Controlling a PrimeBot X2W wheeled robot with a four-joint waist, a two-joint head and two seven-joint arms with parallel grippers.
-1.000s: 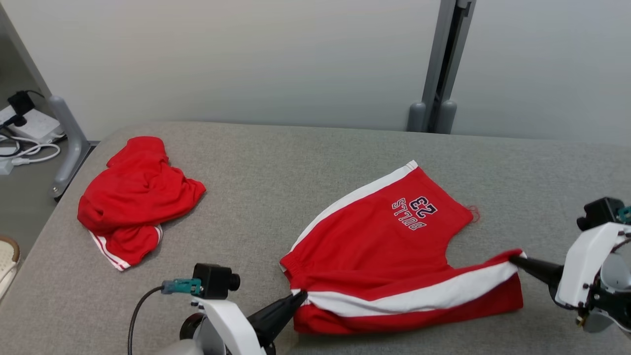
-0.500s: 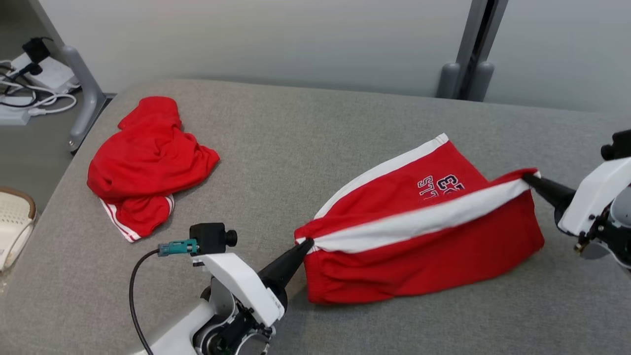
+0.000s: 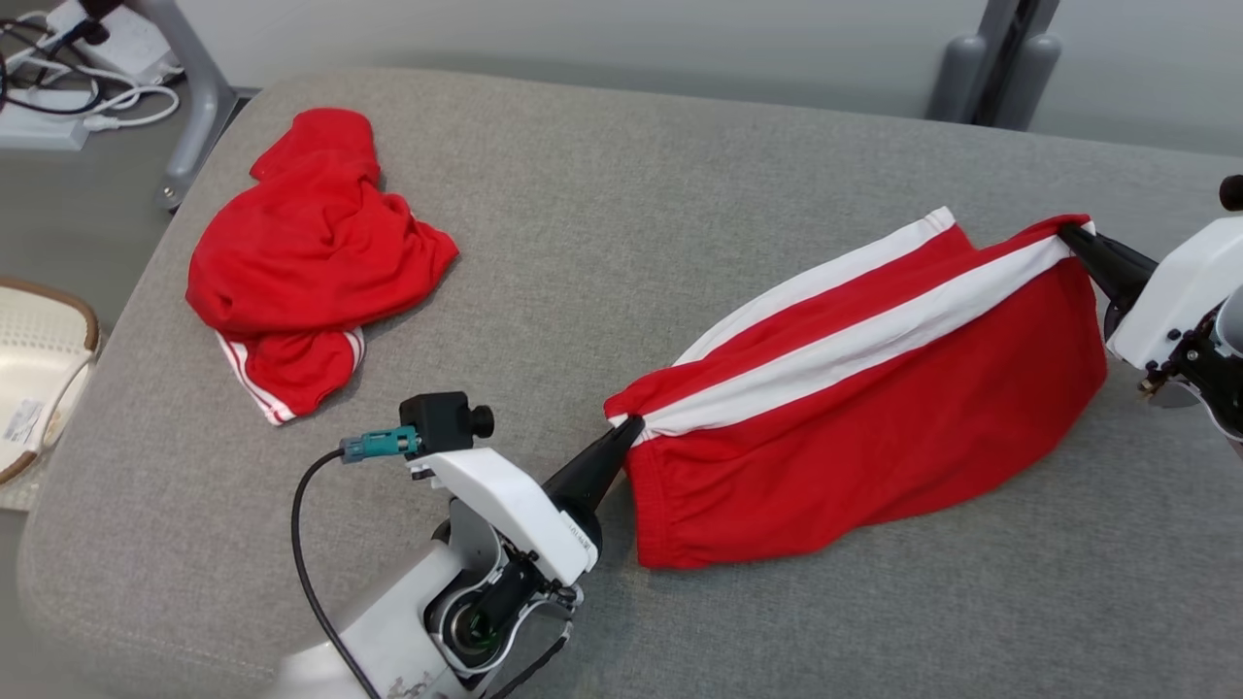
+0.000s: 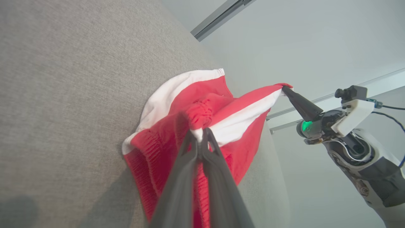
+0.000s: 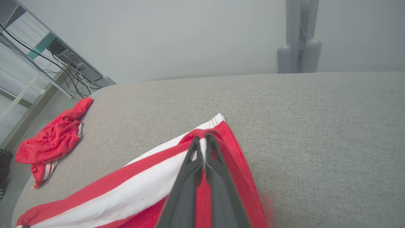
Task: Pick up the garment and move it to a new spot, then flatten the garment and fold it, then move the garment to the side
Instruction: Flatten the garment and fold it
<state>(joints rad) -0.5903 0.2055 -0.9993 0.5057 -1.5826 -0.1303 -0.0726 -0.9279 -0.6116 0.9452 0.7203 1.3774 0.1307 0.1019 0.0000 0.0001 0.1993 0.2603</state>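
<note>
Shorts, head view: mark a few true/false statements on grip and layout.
1. The left gripper is shut on one end of the red shorts. True.
2. The right gripper hangs open above the shorts. False: it is shut on their other end.
3. A crumpled red garment lies on the grey table, to the shorts' left. True.
4. The shorts lie flat. False: their striped edge is stretched between the grippers, and the rest drapes onto the table.

the light is bright, soft and even, it seems to come from above, so the red garment throws only a faint shadow on the grey surface, the head view is sharp, and in both wrist views the near dark fingers are blurred and the surface edge looks curved.
</note>
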